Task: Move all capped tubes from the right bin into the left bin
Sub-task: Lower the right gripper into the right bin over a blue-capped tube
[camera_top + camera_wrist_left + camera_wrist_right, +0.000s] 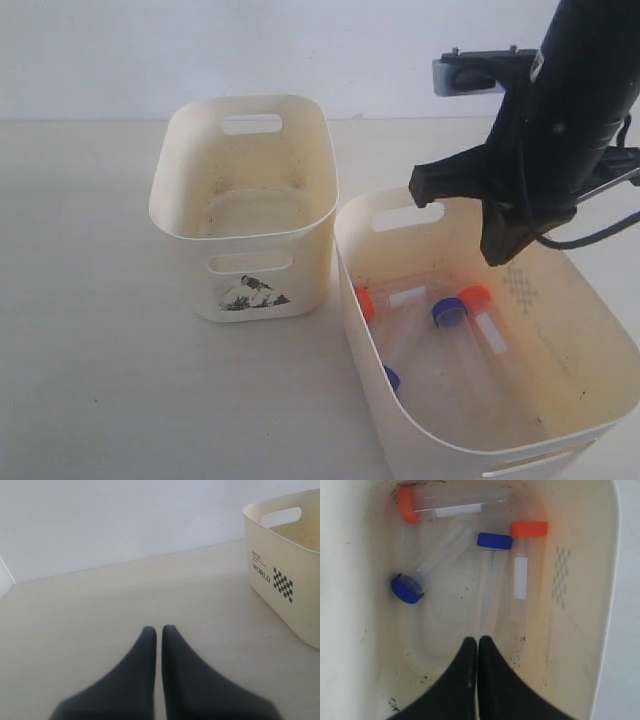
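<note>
Gripper (477,642) closed over right bin (590,340)

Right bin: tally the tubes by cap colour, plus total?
Orange-red-capped tubes: 2
Blue-capped tubes: 2
Total: 4, all lying in the right bin

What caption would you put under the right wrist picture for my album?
Shut right gripper hangs over four capped tubes lying in the right bin.
</note>
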